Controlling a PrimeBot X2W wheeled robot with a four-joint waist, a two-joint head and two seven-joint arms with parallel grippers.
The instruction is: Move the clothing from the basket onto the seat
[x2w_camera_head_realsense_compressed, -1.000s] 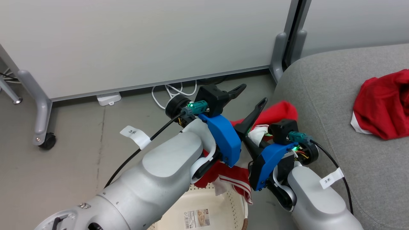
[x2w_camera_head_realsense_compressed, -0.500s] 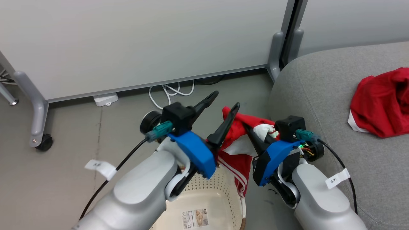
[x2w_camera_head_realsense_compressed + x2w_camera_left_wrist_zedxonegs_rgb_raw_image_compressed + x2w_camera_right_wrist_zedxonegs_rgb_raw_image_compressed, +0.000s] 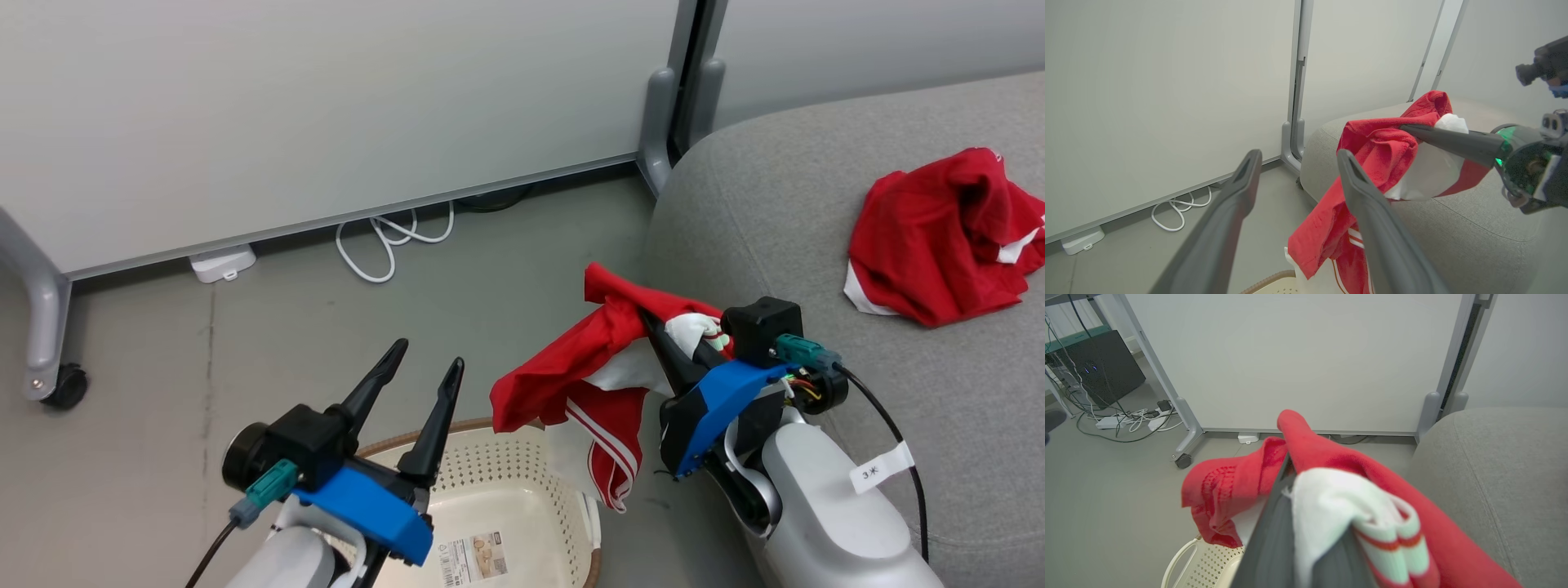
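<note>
My right gripper (image 3: 653, 327) is shut on a red and white garment (image 3: 592, 359), which hangs from its fingers above the basket's right rim and beside the seat's front edge. The right wrist view has the same garment (image 3: 1331, 477) draped over the right gripper (image 3: 1290, 465). Another red garment (image 3: 939, 237) lies crumpled on the grey seat (image 3: 775, 204). The cream basket (image 3: 522, 506) stands on the floor at the bottom, its bottom bare around a paper label. My left gripper (image 3: 429, 363) stands open above the basket's left part, holding nothing. From the left wrist, the hanging garment (image 3: 1384, 151) shows mostly behind and to the right of its right finger.
A grey partition panel (image 3: 326, 106) on wheeled feet (image 3: 61, 388) stands behind the basket. A white cable (image 3: 392, 241) and a small white box (image 3: 216, 263) lie at its base. Black equipment and cables (image 3: 1098, 367) sit far off to the left.
My left arm has pulled back and down towards the basket, away from the garment, staying open. The right gripper keeps the garment held up. The head camera has shifted.
</note>
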